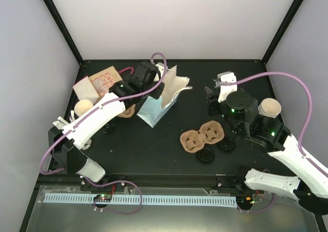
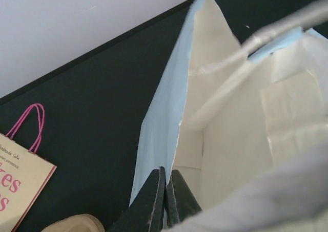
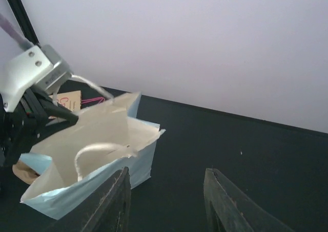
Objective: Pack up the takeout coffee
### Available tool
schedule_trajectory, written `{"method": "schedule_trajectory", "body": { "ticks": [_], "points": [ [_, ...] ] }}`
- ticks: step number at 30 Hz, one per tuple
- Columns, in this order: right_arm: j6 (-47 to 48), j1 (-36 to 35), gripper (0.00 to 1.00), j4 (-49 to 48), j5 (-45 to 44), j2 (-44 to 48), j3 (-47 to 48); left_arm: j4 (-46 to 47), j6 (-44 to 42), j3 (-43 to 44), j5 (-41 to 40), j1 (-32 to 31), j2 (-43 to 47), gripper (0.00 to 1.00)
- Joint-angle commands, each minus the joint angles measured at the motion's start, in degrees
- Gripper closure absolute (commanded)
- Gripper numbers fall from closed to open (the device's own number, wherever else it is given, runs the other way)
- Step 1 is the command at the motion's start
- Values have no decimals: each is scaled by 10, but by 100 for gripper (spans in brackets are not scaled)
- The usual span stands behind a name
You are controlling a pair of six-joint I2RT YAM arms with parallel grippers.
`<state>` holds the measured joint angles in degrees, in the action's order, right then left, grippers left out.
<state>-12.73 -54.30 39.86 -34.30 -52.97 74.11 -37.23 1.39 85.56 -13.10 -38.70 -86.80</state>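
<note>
**Left gripper pinches the bag rim, right gripper open and empty**

We see the left gripper (image 2: 168, 171) fully closed, its two dark fingers (image 2: 154, 196) pressed together on the near edge of the light-blue paper bag (image 1: 154, 111), right at the rim of its mouth. The right gripper (image 3: 166, 171) stands partly open with nothing between its fingers. It hangs over bare black table (image 1: 169, 160), apart from the bag and facing it.

The bag sits at the far left-centre of the table, just beside the left arm's wrist. In the top view its long axis runs from near-left to far-right: the blue bottom end lies nearest us, and the open mouth with its white lining points up and away to the far right. One white twisted handle (image 3: 95, 149) arches over the mouth.

A pulp cup carrier (image 1: 201, 136) lies well apart from the bag, toward the right arm.
</note>
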Motion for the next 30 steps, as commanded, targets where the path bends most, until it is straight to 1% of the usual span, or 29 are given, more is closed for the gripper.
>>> {"method": "schedule_trajectory", "body": {
  "ticks": [1, 4, 8, 10, 12, 13, 16, 20, 23, 30],
  "points": [
    [-2, 0, 59, 11, 2, -20, 38, 21, -7, -10, -9, -5, 30, 98],
    [-30, 7, 58, 60, 22, -44, 48, 19, 1, -19, -29, -5, 30, 98],
    [-68, 51, 56, 132, 125, -75, 28, 14, 9, -17, -50, -5, 29, 98],
    [-78, 71, 56, 141, 169, -74, -12, 16, 9, -18, -51, -5, 34, 98],
    [-82, 87, 53, 136, 212, -63, -64, 25, 7, -24, -56, -5, 40, 98],
    [-80, 95, 48, 132, 238, -59, -88, 30, 6, -27, -59, -5, 42, 98],
    [-73, 103, 43, 127, 297, -80, -147, 47, 1, -33, -70, -5, 48, 98],
    [-76, 103, 41, 107, 311, -125, -198, 53, -2, -34, -76, -5, 53, 99],
    [-84, 104, 36, 90, 314, -164, -216, 53, 0, -36, -73, -6, 58, 98],
    [-81, 104, 35, 57, 318, -251, -228, 75, -3, -57, -67, -5, 75, 99]
  ]
}}
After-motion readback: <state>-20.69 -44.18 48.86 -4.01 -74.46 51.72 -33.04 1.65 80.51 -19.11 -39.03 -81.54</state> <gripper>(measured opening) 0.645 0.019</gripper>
